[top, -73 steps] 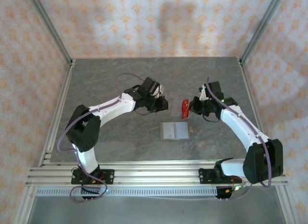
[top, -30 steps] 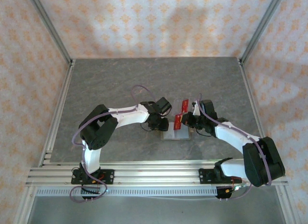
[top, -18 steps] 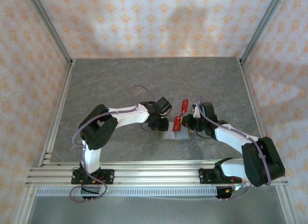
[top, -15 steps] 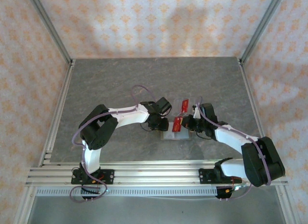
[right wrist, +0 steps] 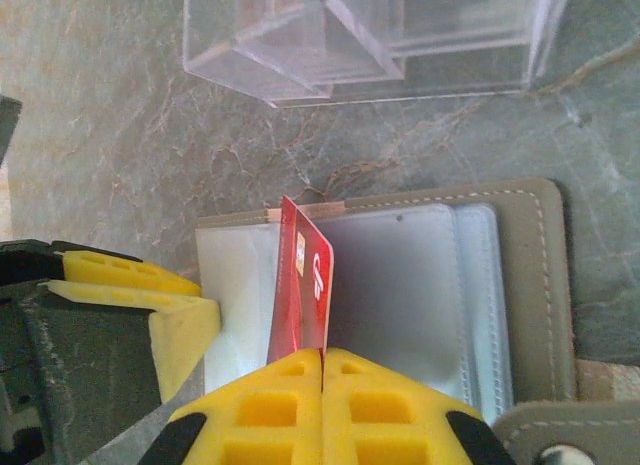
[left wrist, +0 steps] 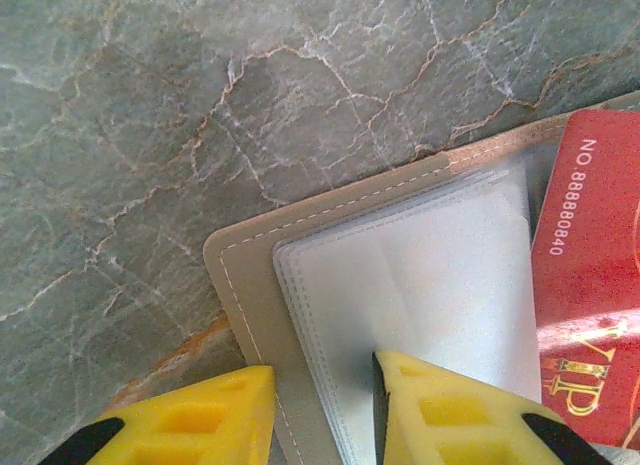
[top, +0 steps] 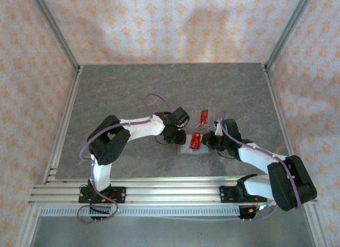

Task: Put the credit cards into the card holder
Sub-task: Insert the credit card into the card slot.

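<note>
Nearer now, my right gripper (right wrist: 322,360) pinches a red credit card (right wrist: 305,285) over the card holder (right wrist: 540,275) on the grey marbled tabletop (top: 117,93); my left gripper (left wrist: 322,405) stands spread, with orange-patterned walls (top: 159,24) around.

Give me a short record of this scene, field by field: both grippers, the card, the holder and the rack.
left gripper: open, fingers straddling the left edge of the card holder
right gripper: shut on a red card
red card: nearly edge-on, over the holder's clear sleeves; contact cannot be told
card holder: lying open, sleeves up
clear rack: beyond the holder, apart from it
</note>
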### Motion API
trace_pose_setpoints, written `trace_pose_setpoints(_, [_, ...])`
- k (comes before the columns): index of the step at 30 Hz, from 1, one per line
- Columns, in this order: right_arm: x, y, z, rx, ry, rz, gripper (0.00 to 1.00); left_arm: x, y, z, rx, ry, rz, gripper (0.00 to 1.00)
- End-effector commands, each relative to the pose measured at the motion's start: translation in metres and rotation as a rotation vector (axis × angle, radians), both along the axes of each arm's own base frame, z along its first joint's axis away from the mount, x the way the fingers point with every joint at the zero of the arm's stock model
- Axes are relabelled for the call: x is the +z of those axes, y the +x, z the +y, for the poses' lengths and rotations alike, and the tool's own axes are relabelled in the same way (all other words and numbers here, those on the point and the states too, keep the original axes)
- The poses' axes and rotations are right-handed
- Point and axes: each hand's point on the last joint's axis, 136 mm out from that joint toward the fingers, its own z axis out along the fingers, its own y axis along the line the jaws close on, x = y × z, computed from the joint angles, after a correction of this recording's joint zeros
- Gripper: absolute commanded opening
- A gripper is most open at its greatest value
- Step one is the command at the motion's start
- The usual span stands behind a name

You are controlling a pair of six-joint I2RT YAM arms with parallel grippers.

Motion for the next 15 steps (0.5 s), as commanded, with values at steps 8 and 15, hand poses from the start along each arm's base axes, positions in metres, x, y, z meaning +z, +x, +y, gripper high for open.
trace_pose_setpoints(8, [-0.012,-0.012,0.004,0.015,0.005,0.063,0.00,-0.040,-0.007,0.040,0.020,0.170,0.058,0.30])
trace_pose_setpoints(15, [-0.017,-0.016,0.007,0.025,0.001,0.089,0.00,-0.036,0.007,0.052,0.041,0.179,0.053,0.30])
